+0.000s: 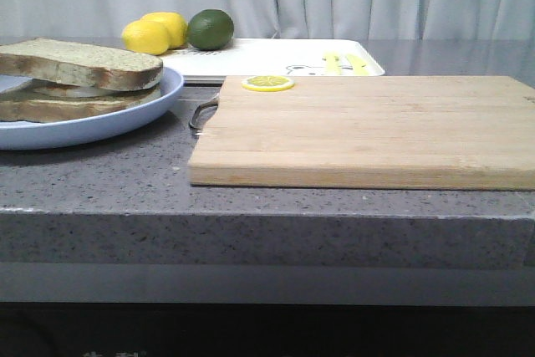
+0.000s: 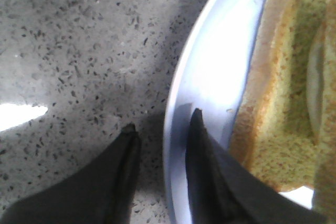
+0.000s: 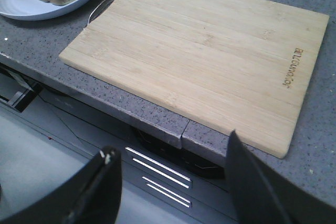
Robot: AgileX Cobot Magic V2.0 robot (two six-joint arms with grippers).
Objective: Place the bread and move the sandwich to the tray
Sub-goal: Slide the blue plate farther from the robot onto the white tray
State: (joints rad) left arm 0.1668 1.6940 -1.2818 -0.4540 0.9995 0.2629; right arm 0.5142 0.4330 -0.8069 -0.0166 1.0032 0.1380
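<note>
Front view: the sandwich [image 1: 75,81], two brown-crusted slices with a white filling between them, lies on a pale blue plate [image 1: 125,119] at the left part of the grey speckled surface [image 1: 125,181]. No separate bare bread slice can be told apart from the stack. A wooden cutting board [image 1: 368,127] lies near the surface's front edge, a lemon slice [image 1: 267,83] on its far left corner. The white tray [image 1: 276,60] lies behind the board, toward the far edge; two lemons [image 1: 155,33] and a lime [image 1: 210,29] sit at its left end.

Left wrist view: the left tool [image 2: 161,129], narrowly parted, straddles the plate's rim and holds nothing.

Right wrist view: the right tool [image 3: 170,156] is spread wide, empty, off the surface's front edge.
</note>
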